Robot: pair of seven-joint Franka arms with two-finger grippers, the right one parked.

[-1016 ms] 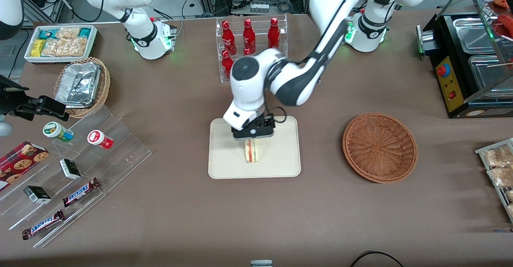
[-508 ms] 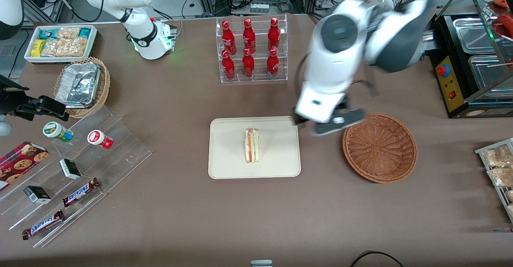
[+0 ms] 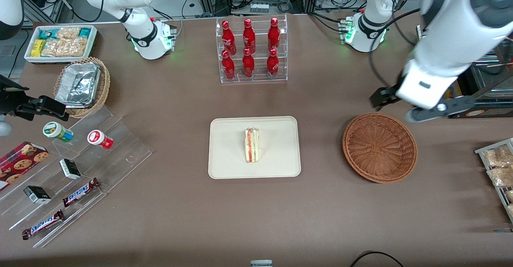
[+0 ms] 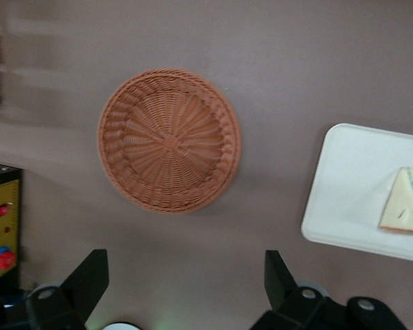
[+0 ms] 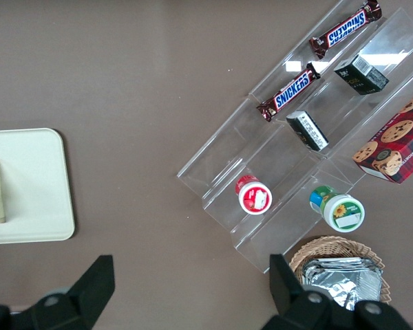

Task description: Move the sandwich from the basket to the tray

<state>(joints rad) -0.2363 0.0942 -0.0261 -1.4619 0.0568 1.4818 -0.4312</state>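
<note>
The sandwich [image 3: 252,145] stands on its edge near the middle of the cream tray [image 3: 228,160], its red and green filling toward the front camera. It also shows in the left wrist view [image 4: 405,210] on the tray [image 4: 351,185]. The reddish-brown wicker basket [image 3: 379,147] is empty and sits beside the tray, toward the working arm's end of the table. My gripper [image 3: 421,108] hangs high above the table, a little farther from the front camera than the basket. It is open [image 4: 184,275], with nothing between its fingers [image 4: 89,275].
A clear rack of red bottles [image 3: 250,50] stands farther back than the tray. A black appliance with a red button [image 3: 453,82] is close to my gripper. Snack packets on a rack [image 3: 497,166], a stepped acrylic stand [image 3: 72,166] and a foil-filled wicker basket [image 3: 82,84] line the table's ends.
My gripper was open above the sandwich on the tray a second ago. It rose and swung past the basket toward the working arm's end. The sandwich stayed put.
</note>
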